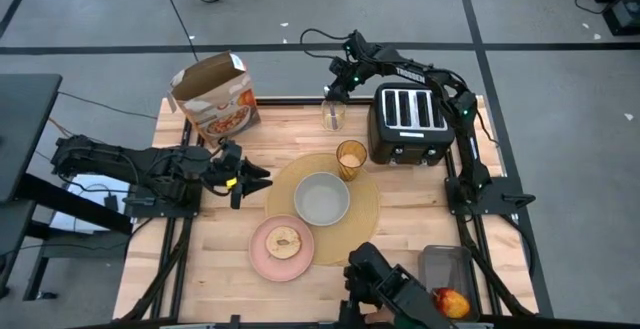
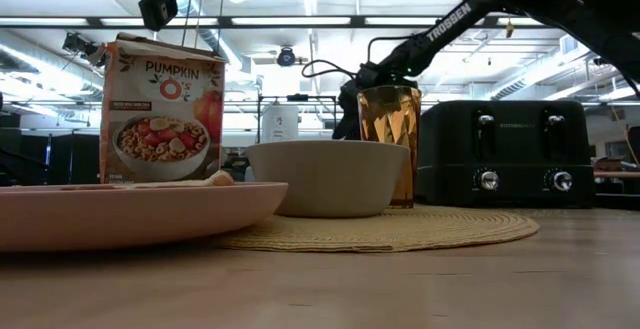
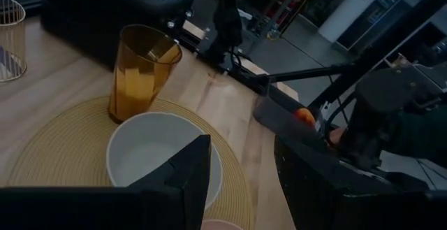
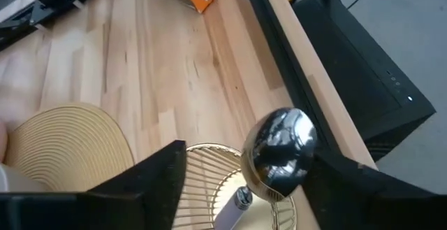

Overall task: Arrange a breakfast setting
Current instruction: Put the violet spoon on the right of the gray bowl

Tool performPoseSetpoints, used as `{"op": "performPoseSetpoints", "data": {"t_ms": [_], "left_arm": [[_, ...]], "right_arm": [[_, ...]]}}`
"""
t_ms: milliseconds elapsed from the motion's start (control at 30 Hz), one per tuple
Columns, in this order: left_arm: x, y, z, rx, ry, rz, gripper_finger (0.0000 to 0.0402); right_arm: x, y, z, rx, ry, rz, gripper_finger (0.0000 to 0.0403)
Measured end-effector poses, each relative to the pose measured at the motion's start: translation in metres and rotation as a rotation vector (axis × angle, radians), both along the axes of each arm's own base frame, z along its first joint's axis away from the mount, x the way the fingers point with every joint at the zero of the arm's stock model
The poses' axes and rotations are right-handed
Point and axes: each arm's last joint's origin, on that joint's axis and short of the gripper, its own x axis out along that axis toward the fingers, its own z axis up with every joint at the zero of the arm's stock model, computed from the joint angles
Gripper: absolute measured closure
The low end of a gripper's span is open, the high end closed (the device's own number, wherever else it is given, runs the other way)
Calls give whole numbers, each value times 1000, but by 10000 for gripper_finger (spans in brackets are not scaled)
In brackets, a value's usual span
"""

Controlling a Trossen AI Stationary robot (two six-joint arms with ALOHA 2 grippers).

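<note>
- Directly between the right pincer's [image 4: 237, 181] parted fingers stood the blue-handled spoon [image 4: 279, 149], upright in a wire holder [image 4: 209, 170], bowl up.
- Left pincer [image 1: 243, 179] waited, half-parted, empty.

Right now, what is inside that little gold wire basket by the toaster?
A spoon stands in the wire basket, shiny bowl end up, with the right gripper around it. Its handle drops into the basket; only a pale stretch shows, the rest is out of sight.
</note>
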Motion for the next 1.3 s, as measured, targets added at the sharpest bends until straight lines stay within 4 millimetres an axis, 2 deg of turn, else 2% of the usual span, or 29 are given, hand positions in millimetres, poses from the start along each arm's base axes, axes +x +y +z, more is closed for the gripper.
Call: {"op": "performPoseSetpoints", "data": {"t_ms": [400, 700, 1100, 1200, 1300], "left_arm": [[0, 0, 0, 0, 0, -3, 237], [0, 0, 0, 1, 0, 0, 237], [0, 0, 0, 28, 2, -1, 237], [-1, 0, -1, 31, 18, -2, 237], [-3, 0, -1, 32, 17, -2, 237]], "right_arm": [[3, -3, 2, -26, 1, -72, 305], [5, -4, 4, -35, -20, -68, 388], [8, -3, 15, 85, -87, -61, 392], [9, 0, 25, 78, -116, -57, 392], [7, 6, 44, 37, -153, -50, 392]]}}
